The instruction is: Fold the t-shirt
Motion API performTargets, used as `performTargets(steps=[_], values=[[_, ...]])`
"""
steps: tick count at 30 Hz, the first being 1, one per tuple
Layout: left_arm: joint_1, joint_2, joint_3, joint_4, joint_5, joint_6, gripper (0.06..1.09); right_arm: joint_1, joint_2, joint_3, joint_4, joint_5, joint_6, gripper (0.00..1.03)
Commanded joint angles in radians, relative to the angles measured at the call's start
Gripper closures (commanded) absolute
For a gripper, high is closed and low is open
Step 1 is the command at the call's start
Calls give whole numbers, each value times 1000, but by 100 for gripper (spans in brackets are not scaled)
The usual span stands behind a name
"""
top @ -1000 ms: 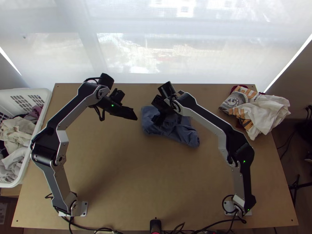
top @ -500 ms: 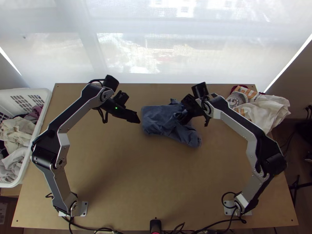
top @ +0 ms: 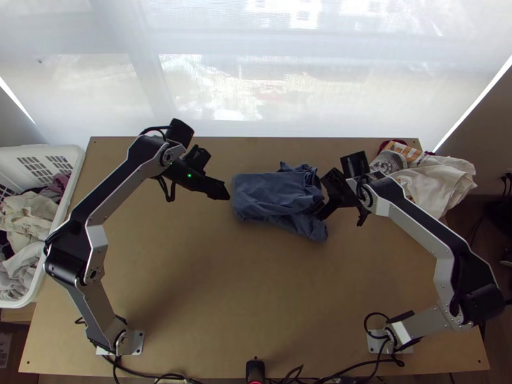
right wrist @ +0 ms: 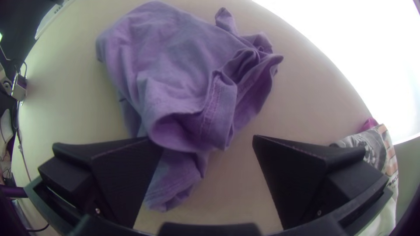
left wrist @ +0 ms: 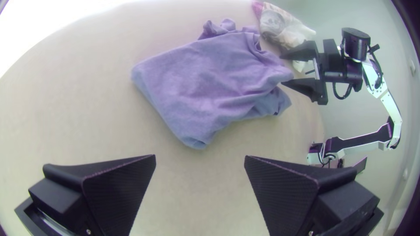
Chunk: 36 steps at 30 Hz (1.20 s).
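Note:
The blue t-shirt (top: 272, 193) lies folded into a rough bundle at the table's upper middle, with bunched cloth along its right side. My left gripper (top: 225, 193) is just left of it, apart from the cloth; in the left wrist view my left gripper (left wrist: 200, 175) stands open with nothing between its fingers. At the shirt's right edge is my right gripper (top: 321, 200). Seen in the right wrist view, my right gripper (right wrist: 205, 153) is open, one finger against or over the crumpled end of the shirt (right wrist: 175, 78); no cloth appears clamped.
A white basket (top: 72, 185) of clothes stands at the table's left edge. White and printed cloths (top: 441, 182) lie at the upper right corner, close to the right arm. Bare table (top: 243, 288) stretches in front of the shirt, between the arms.
My right gripper has moved right from over the shirt to its right edge, uncovering the cloth, whose right part now lies bunched in view. The left arm has barely shifted.

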<state>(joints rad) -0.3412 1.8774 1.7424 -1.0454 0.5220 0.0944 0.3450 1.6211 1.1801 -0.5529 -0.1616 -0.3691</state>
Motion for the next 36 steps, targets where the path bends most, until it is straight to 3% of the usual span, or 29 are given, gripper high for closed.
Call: performTargets(steps=[1, 8, 11, 18, 26, 36], values=[[31, -89, -75, -4, -4, 1, 10, 11, -124, -86, 2, 0, 48, 10], [71, -199, -165, -13, -4, -2, 10, 124, -181, -88, 42, 40, 91, 5], [91, -248, -218, -16, -5, -2, 10, 232, -171, -112, 100, 119, 39, 5], [151, -374, -345, -24, -13, -2, 10, 410, -118, -209, 315, 188, -105, 5], [232, -482, -422, -61, -27, 7, 10, 433, 3, -251, 545, 208, -183, 5], [263, -555, -472, -84, -30, 1, 10, 417, 148, -231, 674, 224, -238, 5]])
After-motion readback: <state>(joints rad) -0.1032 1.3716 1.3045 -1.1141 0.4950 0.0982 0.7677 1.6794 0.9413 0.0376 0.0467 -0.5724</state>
